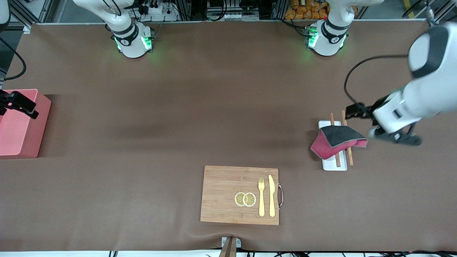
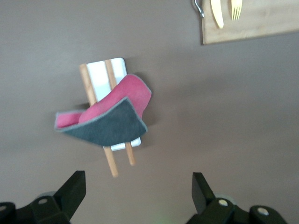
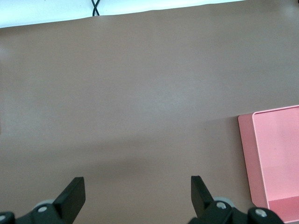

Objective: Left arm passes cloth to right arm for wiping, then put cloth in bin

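Note:
The cloth [image 1: 335, 141], crimson-pink with its dark grey face folded on top, lies draped over a flat white tray [image 1: 335, 165] and two wooden chopsticks [image 1: 350, 157]. My left gripper [image 1: 351, 111] is open and empty in the air, just beside the cloth toward the left arm's end of the table. In the left wrist view the cloth [image 2: 110, 119] lies ahead of the open left gripper [image 2: 138, 186]. The salmon-pink bin [image 1: 21, 135] stands at the right arm's end. My right gripper [image 1: 18, 103] is open and empty over the bin's edge; the bin [image 3: 275, 154] shows beside the open right gripper [image 3: 138, 191].
A wooden cutting board [image 1: 228, 192] lies near the front camera's table edge with two lemon slices [image 1: 245, 199], a yellow fork [image 1: 261, 196] and a yellow knife [image 1: 271, 195]. The board's corner also shows in the left wrist view [image 2: 261, 21].

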